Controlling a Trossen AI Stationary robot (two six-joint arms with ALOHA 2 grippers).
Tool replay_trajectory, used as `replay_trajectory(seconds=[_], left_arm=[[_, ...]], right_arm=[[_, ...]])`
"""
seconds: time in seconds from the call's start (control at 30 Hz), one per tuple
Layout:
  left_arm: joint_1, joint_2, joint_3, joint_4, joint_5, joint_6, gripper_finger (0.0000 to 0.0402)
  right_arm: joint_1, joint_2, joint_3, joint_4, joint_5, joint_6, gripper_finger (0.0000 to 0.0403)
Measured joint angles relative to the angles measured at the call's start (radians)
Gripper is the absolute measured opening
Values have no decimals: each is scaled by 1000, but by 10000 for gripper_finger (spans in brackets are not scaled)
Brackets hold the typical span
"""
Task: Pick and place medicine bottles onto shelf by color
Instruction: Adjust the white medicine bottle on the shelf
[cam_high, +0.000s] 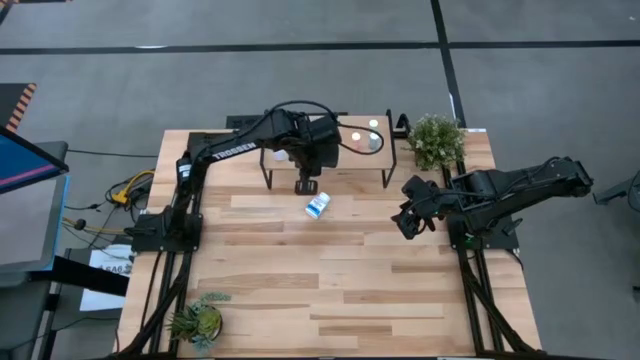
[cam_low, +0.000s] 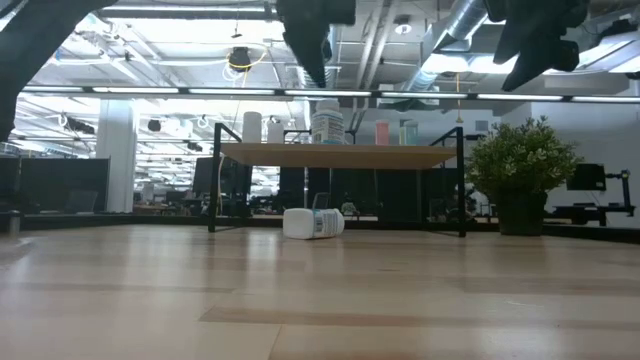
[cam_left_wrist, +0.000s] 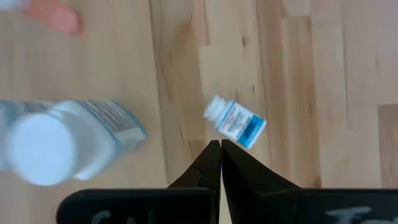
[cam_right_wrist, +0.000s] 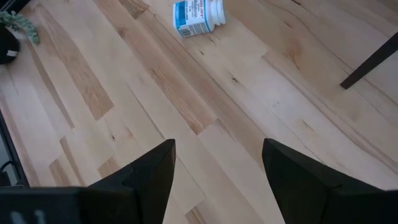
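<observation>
One white medicine bottle with a blue label lies on its side on the table, just in front of the shelf; it also shows in the low view as the lying bottle. Several bottles stand on the shelf top, among them a big white one and small pink and pale ones. My left gripper hangs shut above the shelf's front edge, pointing down, clear of the lying bottle. My right gripper waits open at the table's right.
A potted plant stands right of the shelf, and another plant sits at the near left corner. The shelf's black legs stand near the lying bottle. Bare planks spread across the table's middle and near side.
</observation>
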Motion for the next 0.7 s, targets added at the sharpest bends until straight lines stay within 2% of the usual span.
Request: replay_trajectory(seconds=[0.2,0.7], left_arm=[[18,3,-117,114,-39,-8,0],[71,0,-115,183,-167,60,0]], right_arm=[[0,0,0,-18,0,-18,265],[-1,-1,0,-19,0,-23,265]])
